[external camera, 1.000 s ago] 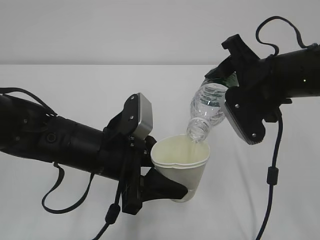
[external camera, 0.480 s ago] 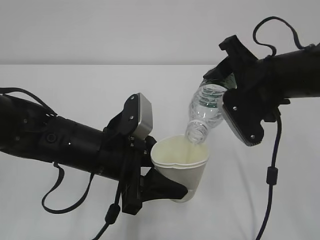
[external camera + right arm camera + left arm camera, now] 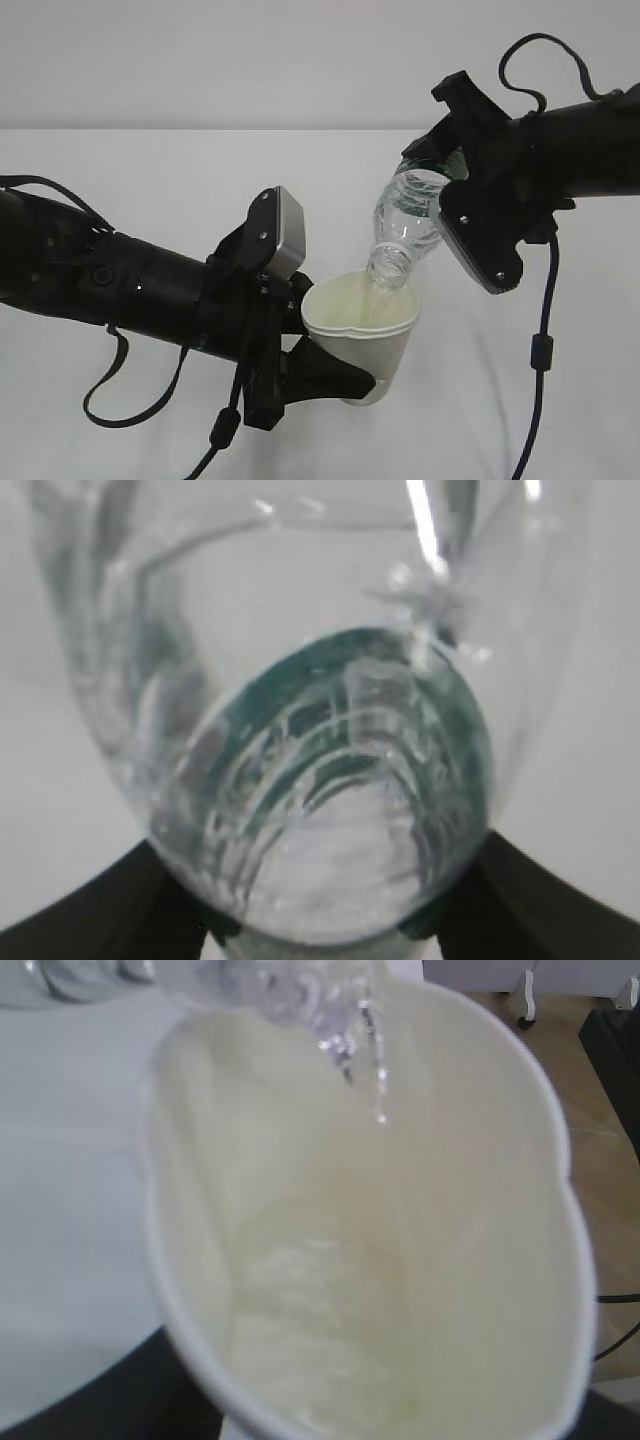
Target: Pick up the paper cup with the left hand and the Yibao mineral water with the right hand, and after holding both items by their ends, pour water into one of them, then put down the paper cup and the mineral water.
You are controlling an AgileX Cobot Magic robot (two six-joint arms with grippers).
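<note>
At centre frame, the paper cup [image 3: 362, 328] is held off the table [image 3: 150, 190], its rim squeezed out of round (the left wrist view shows the pinch and a thin stream of water falling in). Clamped on its lower wall from about eight o'clock is the left hand [image 3: 330, 375]. At one o'clock from the cup, the Yibao mineral water [image 3: 407, 225] tilts neck-down, mouth just over the rim. Closed round the bottle's upper end is the right hand [image 3: 455, 185], reaching from three o'clock.
</note>
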